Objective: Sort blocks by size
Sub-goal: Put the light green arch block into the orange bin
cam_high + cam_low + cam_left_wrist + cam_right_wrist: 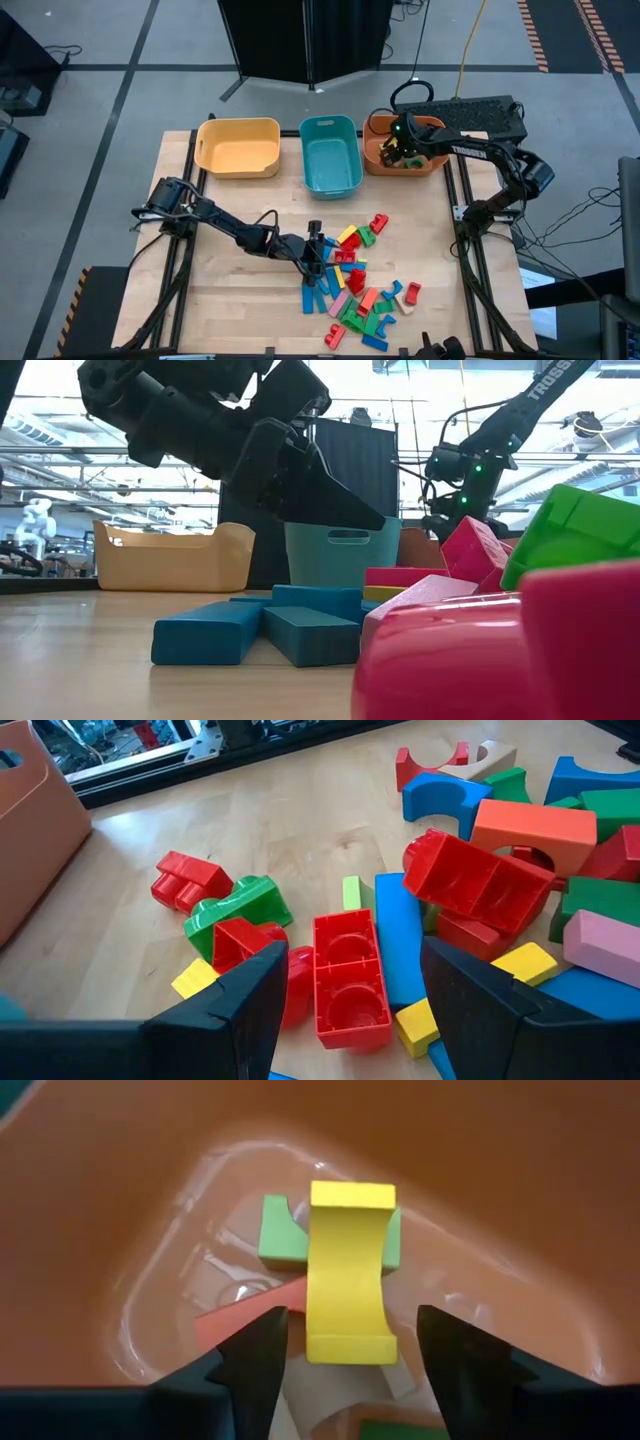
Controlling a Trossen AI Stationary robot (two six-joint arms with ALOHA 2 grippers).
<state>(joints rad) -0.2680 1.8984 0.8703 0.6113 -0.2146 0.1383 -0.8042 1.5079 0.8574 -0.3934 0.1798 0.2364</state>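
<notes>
Wooden table (230, 300): right gripper (350, 1345), jaws apart, is dropping yellow block (349, 1270) into orange bin (375, 160); left gripper (350, 990), jaws apart, is hovering over red brick (350, 975).

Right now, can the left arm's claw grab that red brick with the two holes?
Probably yes. The left claw hangs open right over the red brick, whose top is uncovered, though blue and yellow blocks crowd its sides.

We see blocks (355, 285) heaped loose on bench, mixed colours; yellow arch block (348, 1275) over green block (275, 1235).
</notes>
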